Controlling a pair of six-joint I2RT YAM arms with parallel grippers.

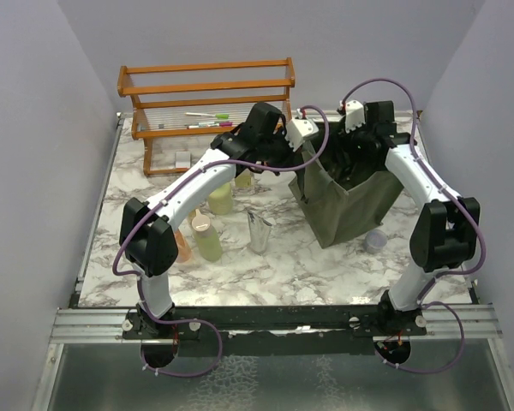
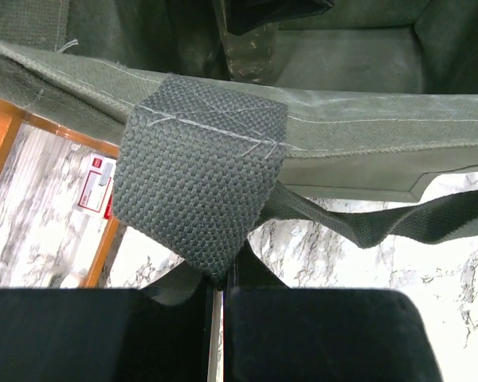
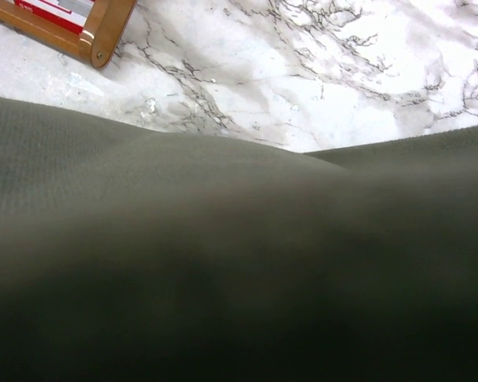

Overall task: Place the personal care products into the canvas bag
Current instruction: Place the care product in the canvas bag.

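Left end effector (image 2: 217, 298) is pinched almost closed on the webbing handle (image 2: 199, 175) of the canvas bag (image 1: 343, 210), which stands right of centre on the table (image 1: 325, 270). Right end effector (image 1: 358, 152) sits at the bag's rim; I cannot tell its grip. Pale green bottles (image 1: 210, 241) and silver tube (image 1: 260, 233) stand left of the bag.

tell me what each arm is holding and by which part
Left fingers pinch the canvas bag by its webbing handle, at the rim. Right fingers are hidden behind fabric, so cannot tell.
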